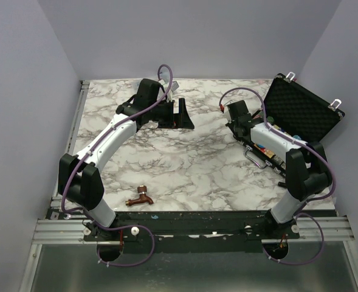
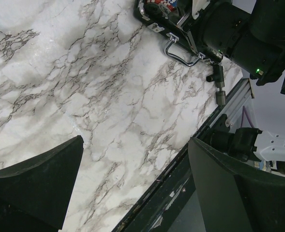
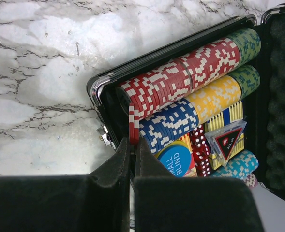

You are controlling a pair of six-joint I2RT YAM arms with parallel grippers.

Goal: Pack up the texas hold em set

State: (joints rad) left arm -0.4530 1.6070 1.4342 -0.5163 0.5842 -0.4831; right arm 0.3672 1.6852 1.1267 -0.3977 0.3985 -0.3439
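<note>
The right gripper (image 3: 132,157) is clamped on one red chip (image 3: 133,126), which stands at its fingertips against the end of the red row (image 3: 181,72) in the open case (image 3: 99,89). The rows look nearly full, so I'd say seating this chip and shutting the case are left. The left gripper (image 2: 135,145) hangs with its jaws apart and empty, the case well beyond it.

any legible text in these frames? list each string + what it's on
"MALL BLIND": on the blue disc in the case; the first letter is hidden.
"ALL IN": on the triangular marker lying over the card boxes.
Print on the card boxes: too small to read.
Top and left wrist views: no readable text.
</note>
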